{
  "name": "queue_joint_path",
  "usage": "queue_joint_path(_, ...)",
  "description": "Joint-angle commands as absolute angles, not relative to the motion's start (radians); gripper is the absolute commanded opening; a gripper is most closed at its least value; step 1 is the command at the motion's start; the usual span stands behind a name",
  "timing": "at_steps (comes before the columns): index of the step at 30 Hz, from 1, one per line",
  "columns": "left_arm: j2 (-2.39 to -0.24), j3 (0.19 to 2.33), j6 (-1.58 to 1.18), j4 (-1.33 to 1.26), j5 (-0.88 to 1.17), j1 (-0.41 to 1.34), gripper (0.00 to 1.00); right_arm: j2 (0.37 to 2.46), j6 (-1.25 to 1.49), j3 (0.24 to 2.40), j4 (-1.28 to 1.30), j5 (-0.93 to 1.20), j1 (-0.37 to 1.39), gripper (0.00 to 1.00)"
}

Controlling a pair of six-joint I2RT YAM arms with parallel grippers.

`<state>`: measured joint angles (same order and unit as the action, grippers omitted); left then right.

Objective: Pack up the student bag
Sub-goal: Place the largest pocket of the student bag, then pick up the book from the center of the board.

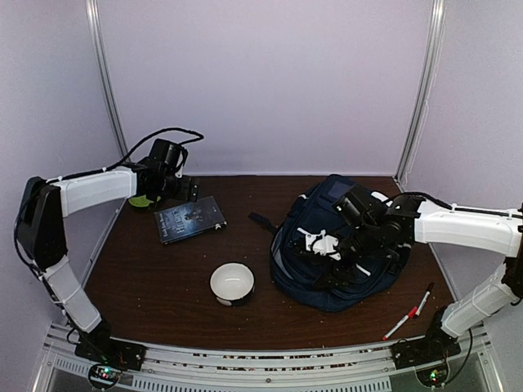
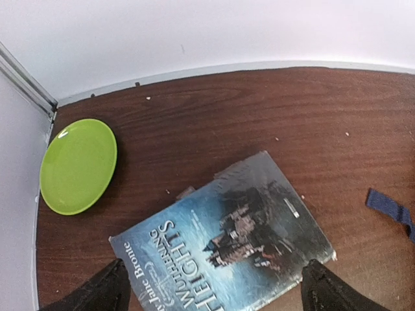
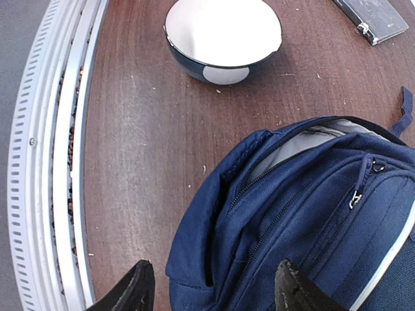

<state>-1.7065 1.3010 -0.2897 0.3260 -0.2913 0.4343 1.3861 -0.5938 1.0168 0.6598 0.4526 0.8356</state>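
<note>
The navy student bag [image 1: 327, 261] lies on the right of the table, its main zipper partly open and grey lining showing in the right wrist view [image 3: 305, 214]. My right gripper [image 1: 339, 257] hovers over the bag's near-left part, open and empty; its fingertips [image 3: 139, 288] straddle the bag's edge. A blue paperback book [image 1: 189, 219] lies at the back left. My left gripper [image 1: 181, 189] is open above the book [image 2: 227, 240], one fingertip [image 2: 104, 288] at each side of it.
A green plate [image 2: 78, 165] lies in the back left corner. A white bowl [image 1: 232, 283] with a dark rim stands at centre front, also in the right wrist view [image 3: 224, 35]. Two markers [image 1: 409, 314] lie at the front right. A metal rail [image 3: 58, 162] runs along the near edge.
</note>
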Motion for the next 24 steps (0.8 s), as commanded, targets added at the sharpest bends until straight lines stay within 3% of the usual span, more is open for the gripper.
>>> queue_joint_path(1,-1.851,1.473,-0.354,0.433,-0.171,0.353,0.94,1.407,-0.554,1.06,0.657,0.505,0.841,0.65)
queue_joint_path(15,-2.253,1.878,-0.35,0.561,0.038,0.218,0.98,1.37,-0.532,0.998,0.594,0.491,0.841,0.68)
queue_joint_path(24,-2.382,2.005,-0.401,0.643,0.166,0.19,0.98,1.424,-0.53,1.022,0.617,0.54,0.841,0.67)
